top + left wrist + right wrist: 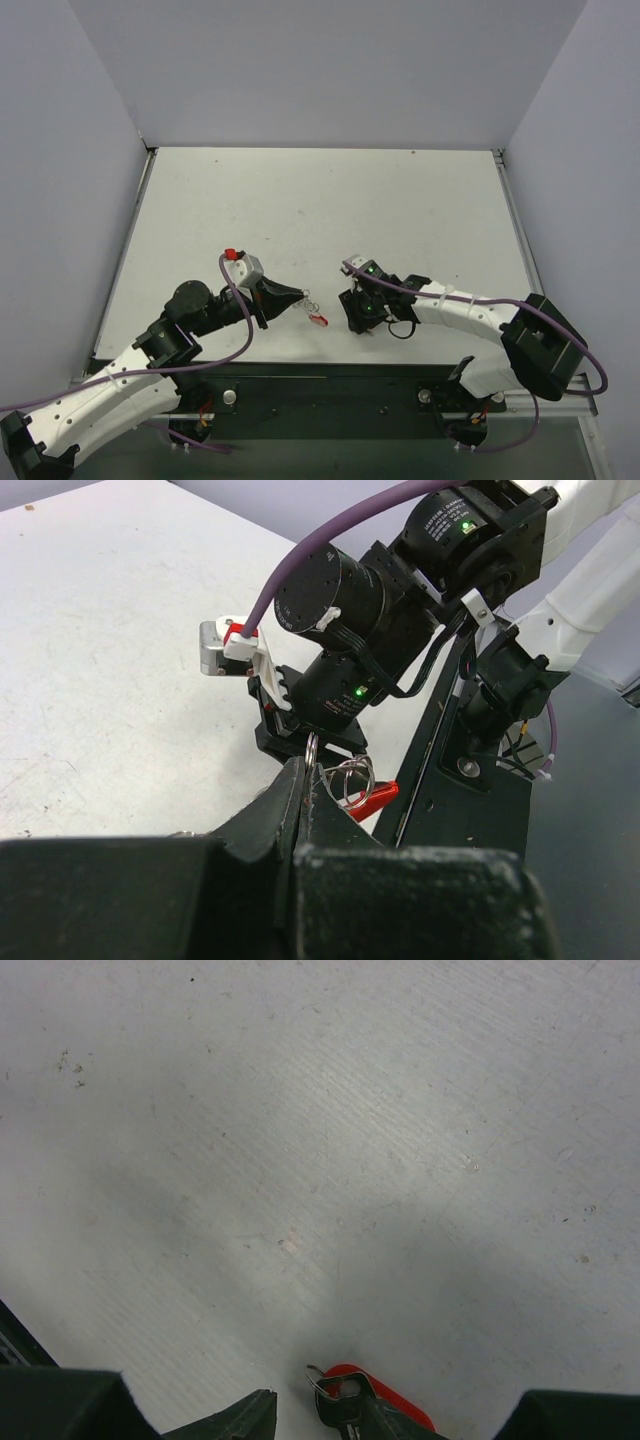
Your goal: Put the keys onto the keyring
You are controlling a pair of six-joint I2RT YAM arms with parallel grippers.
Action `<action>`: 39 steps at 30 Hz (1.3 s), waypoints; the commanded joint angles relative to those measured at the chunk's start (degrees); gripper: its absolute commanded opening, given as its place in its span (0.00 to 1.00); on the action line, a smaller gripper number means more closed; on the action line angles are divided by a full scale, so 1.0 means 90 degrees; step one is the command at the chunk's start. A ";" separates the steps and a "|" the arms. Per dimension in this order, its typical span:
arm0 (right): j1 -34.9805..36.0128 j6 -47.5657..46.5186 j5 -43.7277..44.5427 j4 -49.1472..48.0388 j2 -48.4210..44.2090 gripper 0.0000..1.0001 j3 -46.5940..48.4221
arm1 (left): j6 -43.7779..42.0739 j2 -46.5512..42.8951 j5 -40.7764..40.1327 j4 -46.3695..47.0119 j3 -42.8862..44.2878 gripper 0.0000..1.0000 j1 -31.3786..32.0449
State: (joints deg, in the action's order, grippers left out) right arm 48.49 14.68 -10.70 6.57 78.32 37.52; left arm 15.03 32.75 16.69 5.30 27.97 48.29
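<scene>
The keyring is a red clip (318,320) (376,798) joined to thin silver rings (355,776). It hangs from my left gripper (297,296) (305,770), which is shut on one upright ring. My right gripper (352,310) (318,1406) points mostly down near the table, below it and to the right. The keys (345,1412) stand up between its fingers: a black-headed key on a small ring, with a red tag (402,1412) behind. The key head rests against the right finger, with a gap on the left side. The lower part of the key is hidden.
Both grippers work over the white table (320,210), close to its near edge. The black base rail (330,390) runs just behind them. Grey walls enclose the left, far and right sides. Purple cables loop over each arm.
</scene>
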 commanded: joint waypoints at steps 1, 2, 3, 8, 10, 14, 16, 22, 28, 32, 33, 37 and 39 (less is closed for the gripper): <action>0.0052 0.0068 0.0085 0.0061 0.0057 0.38 -0.0077 | 0.0078 -0.0045 -0.0028 0.0407 0.0027 0.00 -0.0014; 0.0061 0.0088 0.0076 0.0042 0.0115 0.37 -0.0067 | 0.0088 -0.0045 -0.0028 0.0417 0.0027 0.00 -0.0014; 0.0061 0.0098 0.0075 0.0032 0.0125 0.37 -0.0077 | 0.0088 -0.0036 -0.0028 0.0417 0.0027 0.00 -0.0024; 0.0081 0.0108 0.0075 -0.0114 0.0223 0.36 -0.0077 | 0.0088 -0.0026 -0.0018 0.0417 0.0037 0.00 -0.0024; 0.0081 0.0078 0.0105 -0.0124 0.0262 0.36 -0.0018 | 0.0078 -0.0007 -0.0018 0.0427 0.0047 0.00 -0.0014; 0.0110 0.0039 0.0124 -0.0163 0.0389 0.36 0.0070 | 0.0088 0.0013 -0.0008 0.0427 0.0047 0.00 -0.0024; 0.0110 0.0039 0.0115 -0.0183 0.0438 0.35 0.0109 | 0.0088 0.0033 0.0001 0.0436 0.0047 0.00 -0.0014; 0.0140 0.0078 0.0105 -0.0203 0.0604 0.15 0.0119 | 0.0059 0.0033 -0.0008 0.0417 0.0057 0.00 -0.0014; 0.0140 0.0059 0.0261 -0.0202 0.0312 0.00 0.0099 | 0.0059 0.0023 -0.0038 0.0388 0.0037 0.00 -0.0024; 0.0149 -0.0097 0.0222 -0.0222 -0.0303 0.00 0.0070 | 0.0020 -0.0026 -0.0038 0.0300 0.0057 0.00 -0.0024; 0.0140 -0.0194 0.0164 -0.0241 -0.0440 0.00 0.0031 | 0.0020 -0.0045 -0.0038 0.0271 0.0057 0.00 -0.0024; 0.0149 -0.0478 0.0008 -0.0456 -0.1366 0.00 -0.0115 | -0.0009 -0.0143 -0.0018 0.0251 0.0037 0.00 -0.0014; 0.0140 -0.0672 -0.0070 -0.0563 -0.1651 0.00 -0.0184 | -0.0019 -0.0172 0.0021 0.0280 0.0008 0.00 -0.0014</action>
State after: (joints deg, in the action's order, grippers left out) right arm 49.34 12.71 -10.15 3.29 69.56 37.19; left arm 15.35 32.42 16.71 5.17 27.97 48.31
